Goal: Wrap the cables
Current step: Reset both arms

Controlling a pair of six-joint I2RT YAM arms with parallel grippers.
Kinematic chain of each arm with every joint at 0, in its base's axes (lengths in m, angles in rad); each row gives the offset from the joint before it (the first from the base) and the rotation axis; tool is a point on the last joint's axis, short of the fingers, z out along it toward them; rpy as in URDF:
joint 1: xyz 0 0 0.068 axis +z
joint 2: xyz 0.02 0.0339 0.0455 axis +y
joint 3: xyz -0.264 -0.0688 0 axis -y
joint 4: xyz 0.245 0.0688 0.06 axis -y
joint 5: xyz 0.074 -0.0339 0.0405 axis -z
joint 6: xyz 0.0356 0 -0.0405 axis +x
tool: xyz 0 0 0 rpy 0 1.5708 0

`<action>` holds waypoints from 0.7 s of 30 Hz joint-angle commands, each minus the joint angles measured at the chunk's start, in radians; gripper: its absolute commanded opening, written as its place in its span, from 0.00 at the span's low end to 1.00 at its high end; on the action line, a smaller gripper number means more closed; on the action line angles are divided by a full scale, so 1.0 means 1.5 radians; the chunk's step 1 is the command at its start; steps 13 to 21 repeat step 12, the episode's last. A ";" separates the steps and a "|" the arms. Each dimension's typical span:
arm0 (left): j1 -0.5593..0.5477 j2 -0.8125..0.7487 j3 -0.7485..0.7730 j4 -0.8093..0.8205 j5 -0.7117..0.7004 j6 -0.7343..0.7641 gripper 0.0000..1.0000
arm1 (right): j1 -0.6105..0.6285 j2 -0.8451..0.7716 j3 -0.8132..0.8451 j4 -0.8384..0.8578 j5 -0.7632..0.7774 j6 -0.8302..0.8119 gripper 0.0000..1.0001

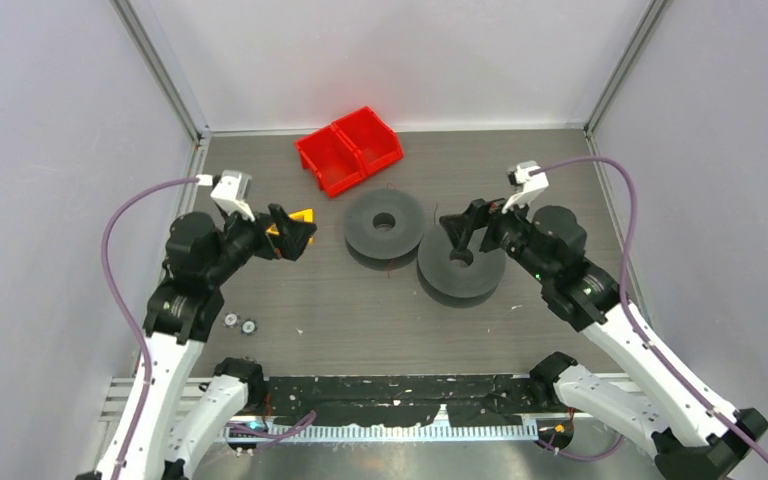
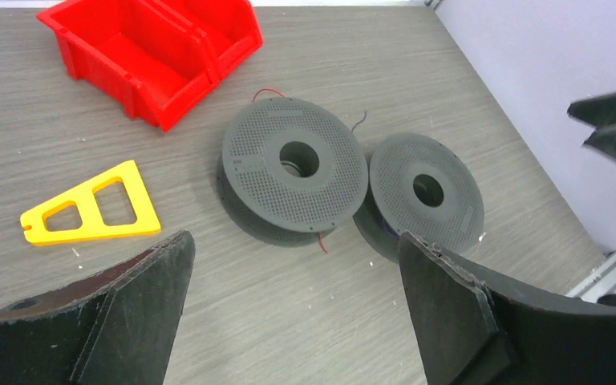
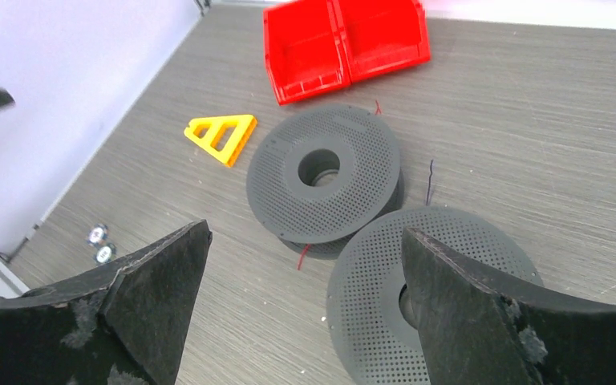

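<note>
Now, pre-grasp: left fingers (image 2: pixel 128 321) and right fingers (image 3: pixel 469 309) hover wide open, empty.
Loose red cable (image 2: pixel 321 241) ends trail off one spool (image 2: pixel 293 172); next likely needs pinching a thin end.

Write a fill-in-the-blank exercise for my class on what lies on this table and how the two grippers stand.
1. Lying flat on the table are ____ dark grey spools.
2. The triangular piece is coloured ____.
3. The thin cable trailing from the spool nearer the bins is ____.
4. The left gripper and the right gripper both stand ____, holding nothing.

Missing words: two; yellow; red; open.
</note>
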State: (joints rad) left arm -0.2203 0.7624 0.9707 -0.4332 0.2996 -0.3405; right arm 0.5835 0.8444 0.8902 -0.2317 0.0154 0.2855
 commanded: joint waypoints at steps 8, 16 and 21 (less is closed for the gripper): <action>0.002 -0.188 -0.084 0.047 0.038 -0.033 1.00 | 0.003 -0.065 0.007 0.001 0.032 0.052 0.95; 0.002 -0.186 -0.080 0.049 0.042 -0.033 1.00 | 0.003 -0.068 -0.003 0.019 0.015 0.053 0.95; 0.002 -0.186 -0.080 0.049 0.042 -0.033 1.00 | 0.003 -0.068 -0.003 0.019 0.015 0.053 0.95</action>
